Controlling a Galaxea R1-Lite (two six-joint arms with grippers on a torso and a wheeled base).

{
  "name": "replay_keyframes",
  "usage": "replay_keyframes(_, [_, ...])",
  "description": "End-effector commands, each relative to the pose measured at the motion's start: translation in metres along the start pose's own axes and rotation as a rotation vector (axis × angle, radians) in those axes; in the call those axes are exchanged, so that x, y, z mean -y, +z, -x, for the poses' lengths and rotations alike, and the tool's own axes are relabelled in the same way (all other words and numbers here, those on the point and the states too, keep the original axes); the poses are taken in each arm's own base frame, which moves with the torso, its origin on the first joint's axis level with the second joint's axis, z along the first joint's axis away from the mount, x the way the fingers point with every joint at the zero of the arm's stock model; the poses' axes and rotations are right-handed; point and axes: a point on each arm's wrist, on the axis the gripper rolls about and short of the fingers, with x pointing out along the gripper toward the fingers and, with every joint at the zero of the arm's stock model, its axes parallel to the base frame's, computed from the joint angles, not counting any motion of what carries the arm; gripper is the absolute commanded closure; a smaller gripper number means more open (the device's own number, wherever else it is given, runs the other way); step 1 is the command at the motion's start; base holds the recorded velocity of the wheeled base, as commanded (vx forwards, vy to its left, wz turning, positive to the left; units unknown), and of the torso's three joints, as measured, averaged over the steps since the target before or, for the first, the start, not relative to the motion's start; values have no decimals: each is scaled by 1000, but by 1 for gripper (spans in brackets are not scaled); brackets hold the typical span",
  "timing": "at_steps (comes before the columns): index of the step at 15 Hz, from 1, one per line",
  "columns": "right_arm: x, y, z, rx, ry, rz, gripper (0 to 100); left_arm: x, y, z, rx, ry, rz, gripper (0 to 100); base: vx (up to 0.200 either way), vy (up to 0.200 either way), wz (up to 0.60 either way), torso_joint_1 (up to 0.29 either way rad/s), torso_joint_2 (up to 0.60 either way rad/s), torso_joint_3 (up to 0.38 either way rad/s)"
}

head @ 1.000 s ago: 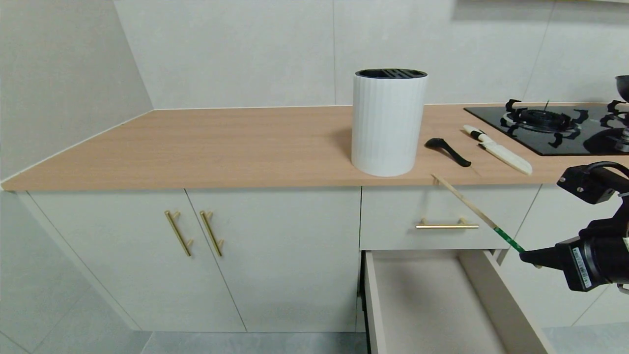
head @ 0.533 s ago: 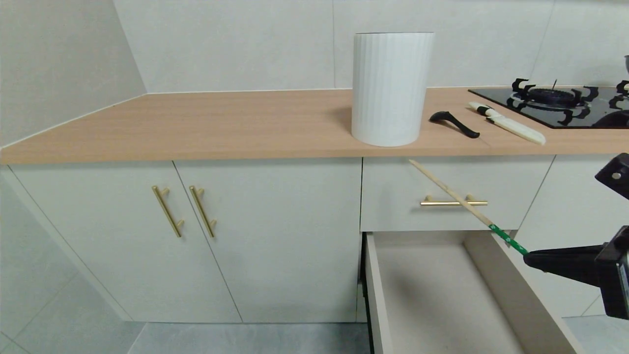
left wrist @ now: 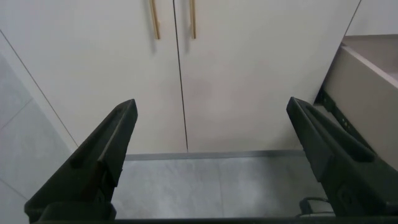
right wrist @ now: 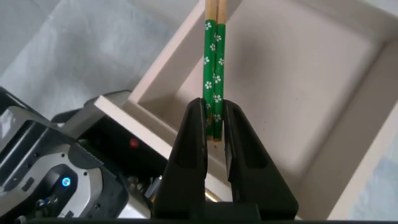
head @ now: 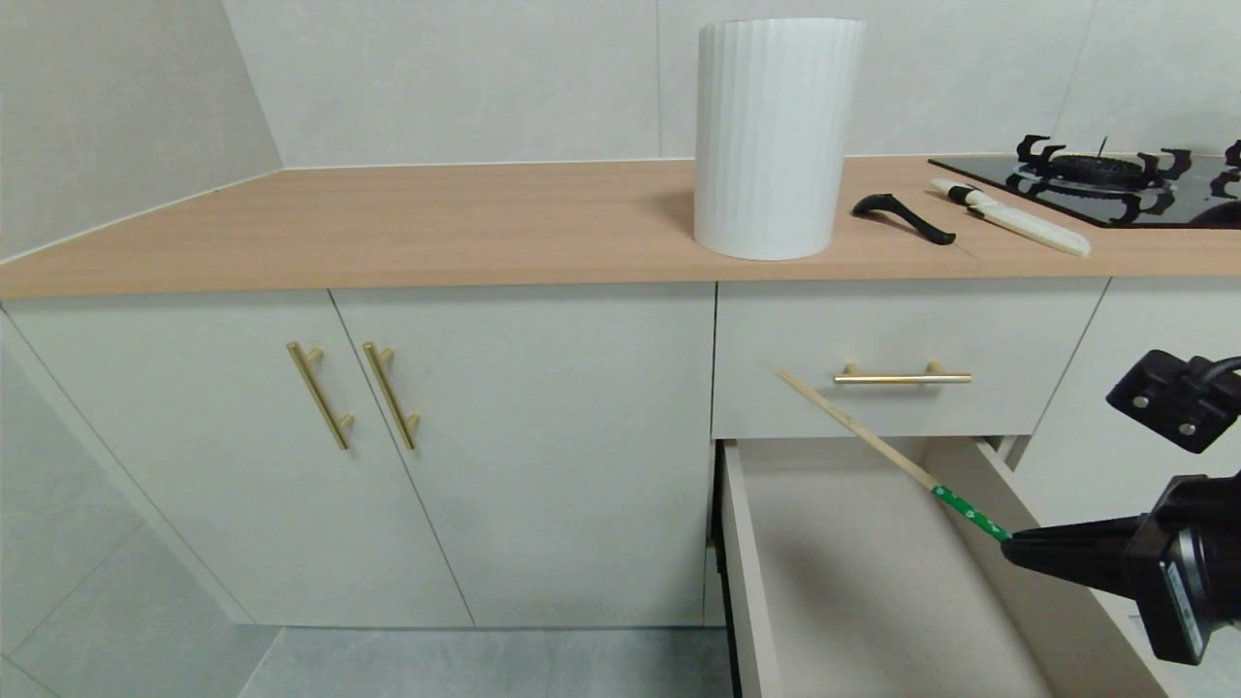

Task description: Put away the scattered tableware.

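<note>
My right gripper [head: 1013, 549] is shut on a pair of wooden chopsticks [head: 877, 452] with green flowered ends. It holds them slanted over the open lower drawer [head: 873, 591], tips pointing up toward the closed drawer front above. In the right wrist view the chopsticks [right wrist: 214, 68] run from between the fingers [right wrist: 193, 140] out over the drawer floor [right wrist: 292, 93]. On the counter lie a black spoon [head: 902, 216] and a white-bladed knife [head: 1013, 217], right of the white ribbed holder [head: 771, 136]. My left gripper [left wrist: 211, 155] hangs open low before the cabinet doors.
The hob [head: 1096, 179] sits at the counter's right end. A closed drawer with a brass handle [head: 902, 378] is above the open one. Double cabinet doors [head: 359, 446] with brass handles stand to the left. The open drawer's side walls flank the chopsticks.
The head camera has dropped, so the counter sits higher in view. My right gripper has moved the chopsticks a short way over the open drawer, at about the same height.
</note>
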Motion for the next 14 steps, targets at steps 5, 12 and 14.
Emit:
replay_keyframes(5, [8, -9, -51, -177, -7, -29, 100, 0, 0, 0, -1, 0, 1, 0, 0, 0, 0, 0, 0, 0])
replay_keyframes(12, [22, -29, -138, -407, -120, -121, 100, 0, 0, 0, -1, 0, 1, 0, 0, 0, 0, 0, 0, 0])
replay_keyframes(14, [26, -33, -164, -406, -179, -176, 100, 0, 0, 0, -1, 0, 1, 0, 0, 0, 0, 0, 0, 0])
